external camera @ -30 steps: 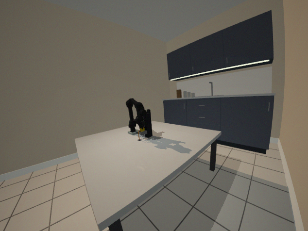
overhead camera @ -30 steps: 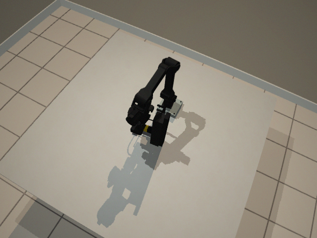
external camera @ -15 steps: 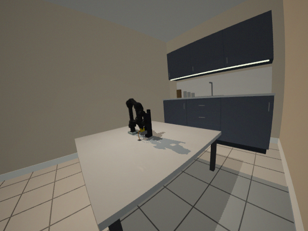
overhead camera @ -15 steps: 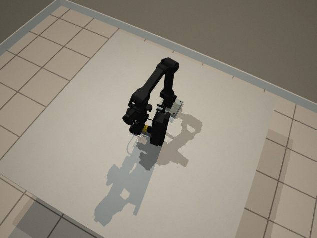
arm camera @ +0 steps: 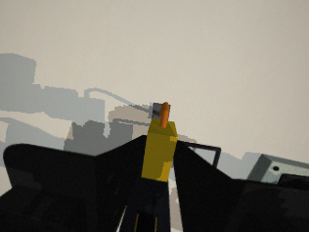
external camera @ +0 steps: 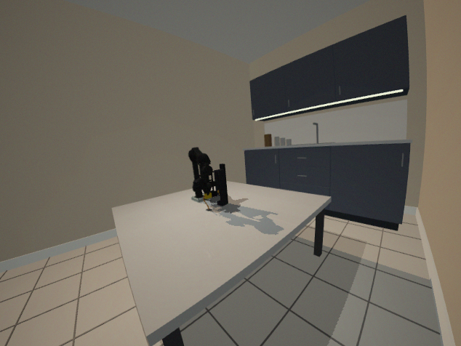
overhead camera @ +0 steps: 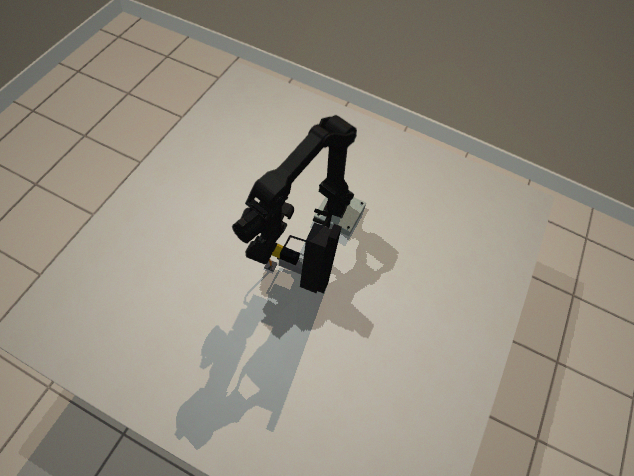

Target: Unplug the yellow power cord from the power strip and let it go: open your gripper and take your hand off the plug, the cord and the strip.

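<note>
The yellow plug (overhead camera: 278, 250) (external camera: 209, 195) (arm camera: 158, 151) is held between my black fingers, and my gripper (overhead camera: 267, 251) (arm camera: 160, 142) is shut on it. It sits level, a little above the table, beside the side face of the upright black power strip (overhead camera: 318, 258) (external camera: 222, 184). A short dark piece (overhead camera: 291, 255) lies between the plug and the strip; I cannot tell whether they still touch. The orange cord (arm camera: 164, 115) runs from the plug's outer end to a small grey block (arm camera: 156, 110) (overhead camera: 269, 265) near the table.
The arm's grey base plate (overhead camera: 355, 215) (arm camera: 274, 170) is bolted to the white table (overhead camera: 409, 307) just behind the strip. A thin black bar frame (overhead camera: 294, 237) (arm camera: 207, 146) stands next to the plug. Dark kitchen cabinets (external camera: 334, 174) line the far wall.
</note>
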Motion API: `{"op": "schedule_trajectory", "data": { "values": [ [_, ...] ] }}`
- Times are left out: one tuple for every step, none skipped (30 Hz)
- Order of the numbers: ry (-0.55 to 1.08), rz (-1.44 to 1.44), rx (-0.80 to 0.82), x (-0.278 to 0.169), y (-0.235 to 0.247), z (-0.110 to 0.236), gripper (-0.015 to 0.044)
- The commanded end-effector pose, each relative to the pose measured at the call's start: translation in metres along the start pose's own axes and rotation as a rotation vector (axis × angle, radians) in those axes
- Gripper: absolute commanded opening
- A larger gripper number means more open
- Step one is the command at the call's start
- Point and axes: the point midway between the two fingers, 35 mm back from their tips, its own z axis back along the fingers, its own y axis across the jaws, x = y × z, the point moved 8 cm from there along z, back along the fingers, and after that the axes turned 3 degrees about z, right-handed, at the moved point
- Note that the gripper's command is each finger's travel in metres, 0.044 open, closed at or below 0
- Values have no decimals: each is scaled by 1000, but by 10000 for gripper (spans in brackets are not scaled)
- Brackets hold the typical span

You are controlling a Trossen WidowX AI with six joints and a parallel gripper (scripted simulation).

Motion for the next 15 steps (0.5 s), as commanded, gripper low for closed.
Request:
{"op": "schedule_trajectory", "data": {
  "values": [
    [-12, 1, 7, -6, 0, 0, 131],
    [-12, 1, 7, -6, 0, 0, 157],
    [-12, 1, 7, -6, 0, 0, 184],
    [-12, 1, 7, -6, 0, 0, 210],
    [-12, 1, 7, -6, 0, 0, 236],
    [-12, 1, 7, -6, 0, 0, 263],
    [-12, 1, 7, -6, 0, 0, 289],
    [-12, 1, 7, -6, 0, 0, 315],
    [-12, 1, 7, -6, 0, 0, 341],
    [-12, 1, 7, -4, 0, 0, 368],
    [-13, 1, 7, 0, 0, 1, 394],
    [-13, 1, 7, 7, 0, 3, 420],
    [-14, 1, 6, 15, 0, 5, 440],
    [-15, 1, 6, 25, 0, 7, 440],
    [-16, 1, 6, 35, -1, 9, 440]
  ]
}}
